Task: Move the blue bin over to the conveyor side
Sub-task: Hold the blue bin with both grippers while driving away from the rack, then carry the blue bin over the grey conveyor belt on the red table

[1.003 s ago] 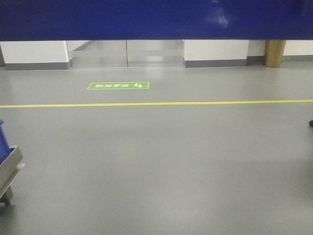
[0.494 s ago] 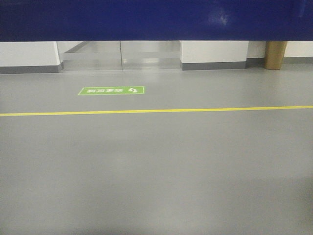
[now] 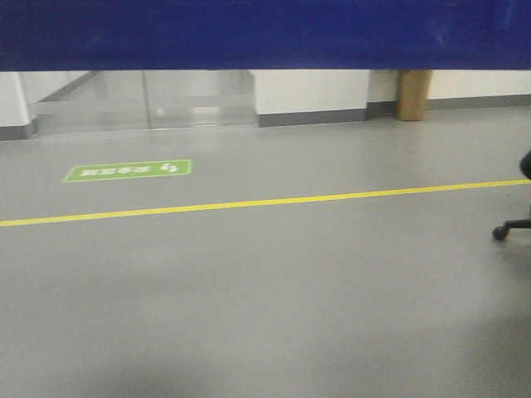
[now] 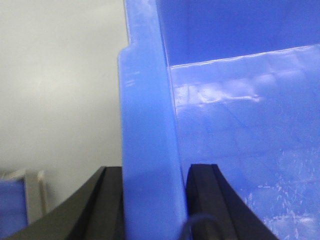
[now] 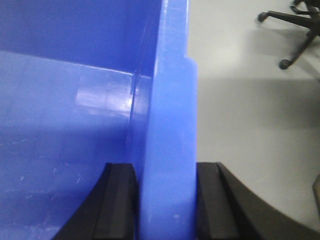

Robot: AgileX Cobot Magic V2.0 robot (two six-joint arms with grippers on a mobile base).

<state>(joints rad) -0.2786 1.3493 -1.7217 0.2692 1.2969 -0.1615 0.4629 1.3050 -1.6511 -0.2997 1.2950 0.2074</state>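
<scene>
The blue bin fills both wrist views; its thick rim [image 4: 147, 125] runs up between my left jaws, and its rim [image 5: 170, 125] runs up between my right jaws. My left gripper [image 4: 154, 200] is shut on the bin's left rim, one black finger outside, one inside. My right gripper [image 5: 166, 200] is shut on the bin's right rim the same way. The bin's glossy inside wall [image 4: 240, 110] shows empty. In the front view a dark blue band [image 3: 265, 33] across the top is the bin's wall. The conveyor is out of view.
Grey floor [image 3: 265, 315] lies ahead with a yellow line [image 3: 249, 203] and a green floor sign [image 3: 127, 171]. A glass door [image 3: 141, 99] and a brown column [image 3: 412, 94] stand at the far wall. An office chair's wheeled base [image 3: 510, 225] is at the right [image 5: 295, 30].
The front view has swung rightward: the sign, door and column slid left, the yellow line now tilts, the blue bin and cart at the left edge left the view, a chair base entered at right.
</scene>
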